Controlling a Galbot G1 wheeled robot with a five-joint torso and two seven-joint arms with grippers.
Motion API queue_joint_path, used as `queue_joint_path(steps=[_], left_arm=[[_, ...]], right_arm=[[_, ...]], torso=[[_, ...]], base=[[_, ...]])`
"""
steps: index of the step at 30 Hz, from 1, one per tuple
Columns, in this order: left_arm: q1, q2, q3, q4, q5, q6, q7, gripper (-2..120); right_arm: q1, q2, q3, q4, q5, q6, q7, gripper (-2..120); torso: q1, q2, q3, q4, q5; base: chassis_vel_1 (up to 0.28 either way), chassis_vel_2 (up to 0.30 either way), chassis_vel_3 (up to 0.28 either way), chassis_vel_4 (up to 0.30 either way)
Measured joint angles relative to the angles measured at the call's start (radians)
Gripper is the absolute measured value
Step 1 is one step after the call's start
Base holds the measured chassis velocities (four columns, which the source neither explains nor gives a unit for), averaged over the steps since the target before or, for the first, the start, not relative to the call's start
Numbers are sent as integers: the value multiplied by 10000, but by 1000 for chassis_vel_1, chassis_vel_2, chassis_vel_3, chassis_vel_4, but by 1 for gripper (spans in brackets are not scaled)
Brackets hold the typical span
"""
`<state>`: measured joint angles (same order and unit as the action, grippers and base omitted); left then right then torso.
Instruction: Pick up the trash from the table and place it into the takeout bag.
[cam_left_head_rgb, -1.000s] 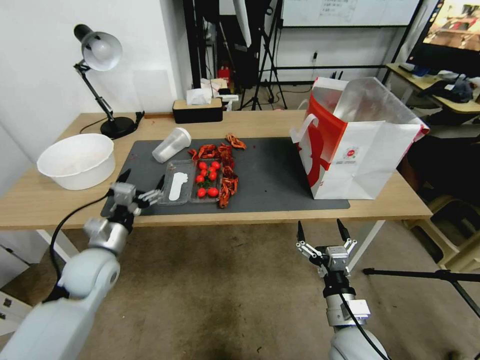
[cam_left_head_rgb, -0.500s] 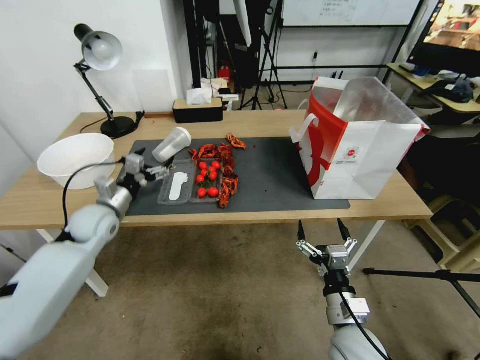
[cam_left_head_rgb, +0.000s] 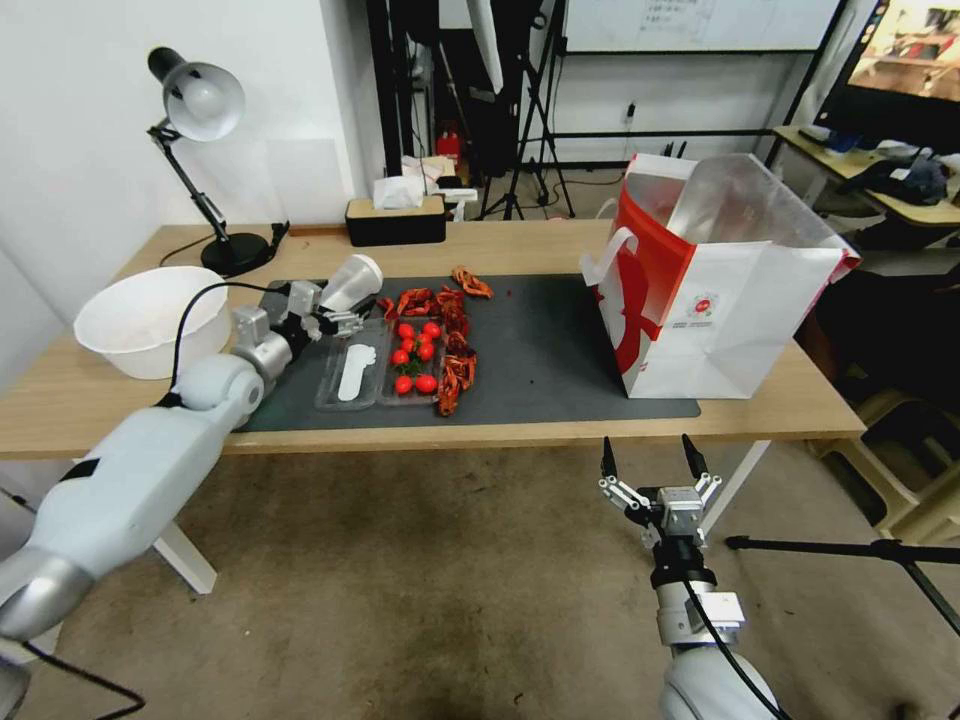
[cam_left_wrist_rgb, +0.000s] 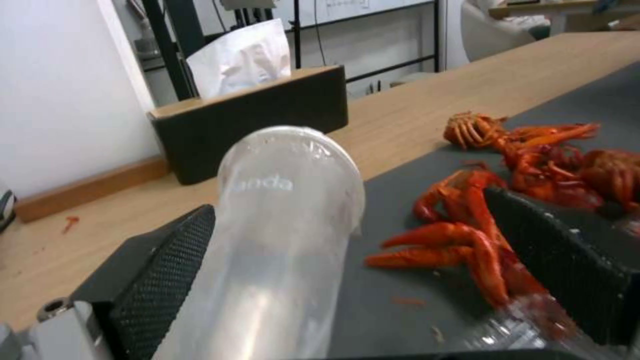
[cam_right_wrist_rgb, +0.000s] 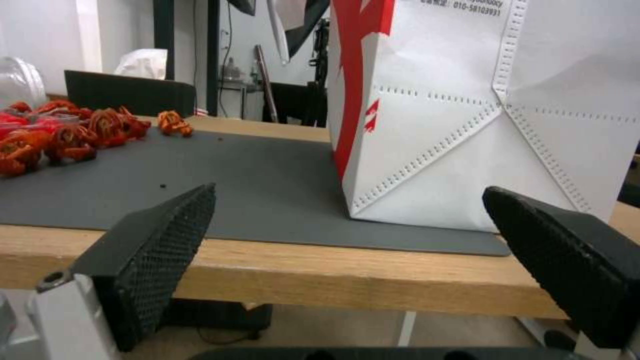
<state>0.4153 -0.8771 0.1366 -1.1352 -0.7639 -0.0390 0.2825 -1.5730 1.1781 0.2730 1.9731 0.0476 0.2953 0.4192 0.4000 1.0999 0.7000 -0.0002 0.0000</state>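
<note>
Light wood runs the whole length of the table (cam_left_head_rgb: 760, 405), a grey mat (cam_left_head_rgb: 540, 350) down its middle. At the far left stands a white basin (cam_left_head_rgb: 150, 320), a lamp (cam_left_head_rgb: 200, 110) behind it, both out of the job.

Next along, the left gripper (cam_left_head_rgb: 322, 310) has its jaws wide apart around a clear cup (cam_left_head_rgb: 345, 287) lying on its side at the mat's ten o'clock corner. In the left wrist view the cup (cam_left_wrist_rgb: 280, 235) sits between the pads, right up against one finger (cam_left_wrist_rgb: 153, 290); the other finger (cam_left_wrist_rgb: 560, 260) stands well off, over the crayfish shells (cam_left_wrist_rgb: 480, 235). To my eye the step is closing on the cup, and it wants doing gently: thin plastic like that should dent or squirt out if pinched hard. I would centre the grip first, so the far finger does not drag shells in with it.

Just beside the cup, at its four o'clock, lies a clear tray (cam_left_head_rgb: 385, 365) of tomatoes.

Over at three o'clock stands the bag (cam_left_head_rgb: 740, 310), upright with its mouth open, well apart from the cup.

Below the table's near edge the right gripper (cam_left_head_rgb: 650, 462) hangs parked, jaws spread wide, holding nothing.
</note>
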Motion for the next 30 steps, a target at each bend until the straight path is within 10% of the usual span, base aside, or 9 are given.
queue_joint_path(steps=[21, 30], left_arm=[[-1685, 156, 1116, 1918, 1007, 773, 1781, 100], [-1774, 310, 1278, 1888, 1207, 1195, 2275, 67]], right_arm=[[-9, 40, 21, -4, 12, 28, 15, 100], [75, 65, 23, -13, 16, 29, 22, 100]], torso=[[0, 0, 0, 2, 0], [0, 0, -1, 2, -1]], base=[[0, 0, 0, 0], [0, 0, 0, 0]])
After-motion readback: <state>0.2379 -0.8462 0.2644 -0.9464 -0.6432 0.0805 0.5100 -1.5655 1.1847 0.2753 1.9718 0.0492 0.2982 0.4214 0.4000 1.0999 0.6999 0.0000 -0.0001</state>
